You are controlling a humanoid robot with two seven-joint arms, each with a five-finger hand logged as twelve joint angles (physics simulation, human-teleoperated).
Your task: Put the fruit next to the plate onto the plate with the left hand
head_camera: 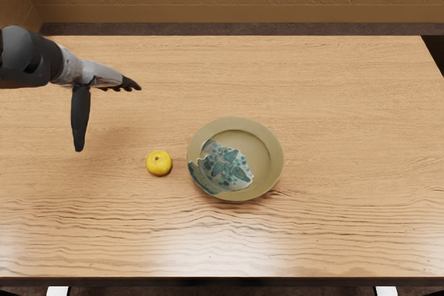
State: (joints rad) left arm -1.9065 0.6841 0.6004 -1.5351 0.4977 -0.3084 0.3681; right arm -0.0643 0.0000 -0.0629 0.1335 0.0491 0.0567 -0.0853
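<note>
Fruit [159, 163] well apart from left hand [99, 88]

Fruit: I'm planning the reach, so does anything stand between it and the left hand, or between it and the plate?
Nothing visible does. The open left hand is up-left of the fruit, with only table between them. The fruit lies just left of the plate, apart from its rim, with nothing in the gap.
</note>
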